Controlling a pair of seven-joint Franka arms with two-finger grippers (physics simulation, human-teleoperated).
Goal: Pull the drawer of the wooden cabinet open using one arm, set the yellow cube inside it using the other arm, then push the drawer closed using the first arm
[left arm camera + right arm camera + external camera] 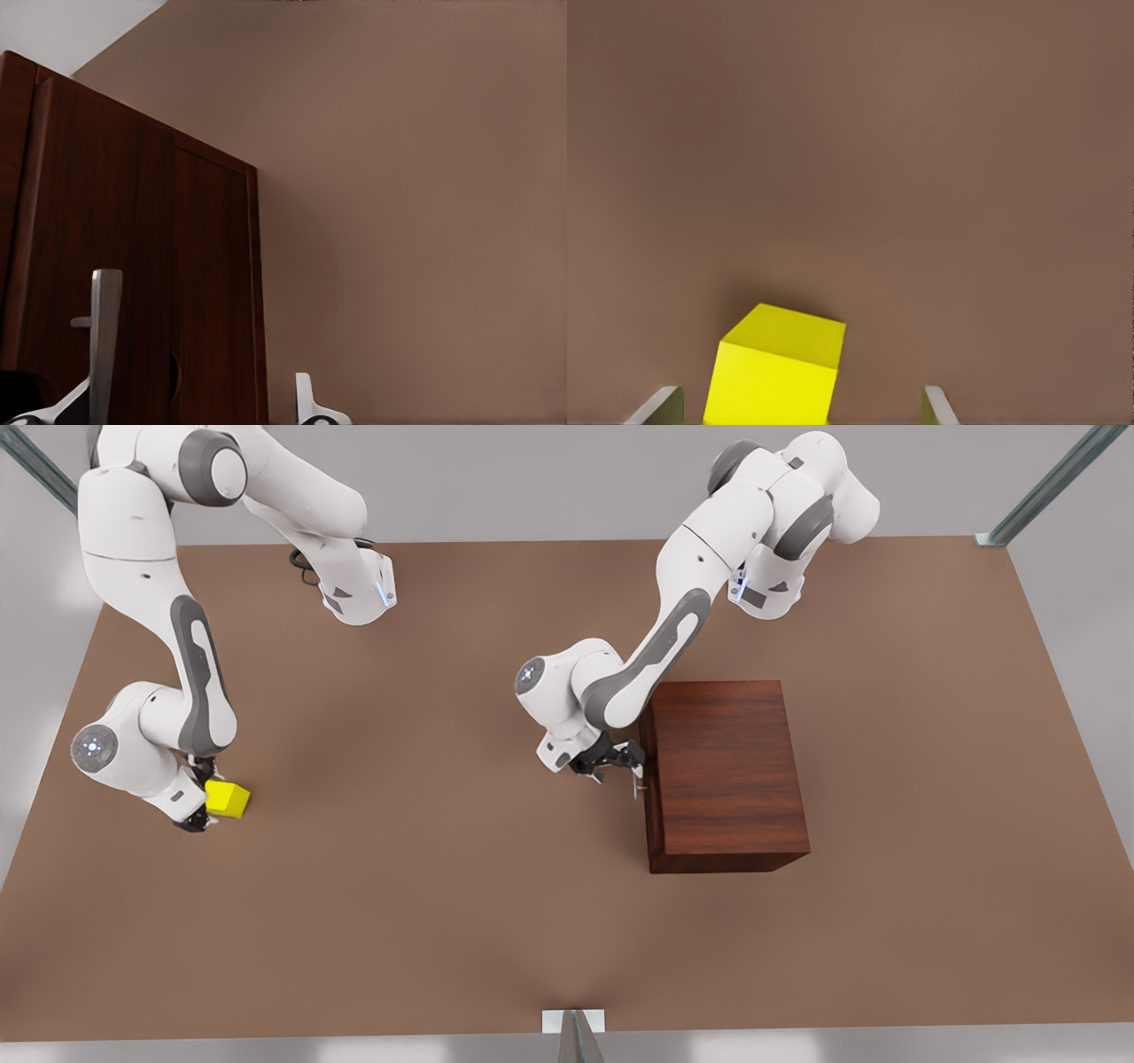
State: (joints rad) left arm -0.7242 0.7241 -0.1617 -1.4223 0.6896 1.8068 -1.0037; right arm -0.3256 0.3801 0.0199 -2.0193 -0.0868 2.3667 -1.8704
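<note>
The wooden cabinet (722,771) stands right of centre on the table. Its drawer (115,221) looks shut, flush with the cabinet's side that faces the front view's left. The thin silver handle (105,328) stands off that front. My left gripper (626,769) is open at the handle, and the bar lies between its fingers (306,398), close to one of them. At the front view's left, the yellow cube (229,799) rests on the table. My right gripper (205,804) is open around the cube (780,367), with a gap showing on either side.
The brown table (443,886) stretches wide between the cube and the cabinet. Metal frame posts (1045,487) stand at the far corners, and a bracket (574,1027) sits at the near edge.
</note>
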